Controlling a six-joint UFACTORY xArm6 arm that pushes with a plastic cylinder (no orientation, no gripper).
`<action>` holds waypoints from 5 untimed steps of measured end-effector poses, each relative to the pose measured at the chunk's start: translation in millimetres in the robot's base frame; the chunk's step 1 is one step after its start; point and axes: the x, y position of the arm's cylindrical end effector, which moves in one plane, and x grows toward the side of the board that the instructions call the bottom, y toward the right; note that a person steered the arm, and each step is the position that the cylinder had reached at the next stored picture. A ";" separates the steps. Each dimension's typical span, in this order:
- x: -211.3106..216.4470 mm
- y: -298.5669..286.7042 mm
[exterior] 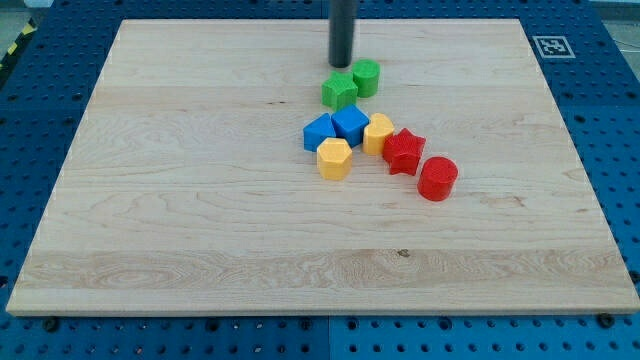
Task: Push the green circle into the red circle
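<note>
While my tip (343, 66) stands just left of it, the upright green circle (366, 78) shows no long axis.

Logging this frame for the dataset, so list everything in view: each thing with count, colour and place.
green circle block: 1, green, upper middle of the board, touching the green star.
green star-shaped block: 1, green, just to the view's left of the green circle.
blue blocks: 2, blue, board centre, one below the green star, one at its left.
yellow blocks: 2, yellow, one right of the blue pair, one below it.
red star-shaped block: 1, red, right of the yellow block.
red circle block: 1, red, lower right end of the cluster.
wooden board: 1, light wood, on a blue perforated table.
marker tag: 1, black and white, board's top right corner.
my tip: 1, dark rod, just above the green star, left of the green circle.
</note>
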 end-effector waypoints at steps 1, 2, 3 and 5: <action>8.3 -1.1; 14.7 54.0; 35.9 115.6; 18.6 121.8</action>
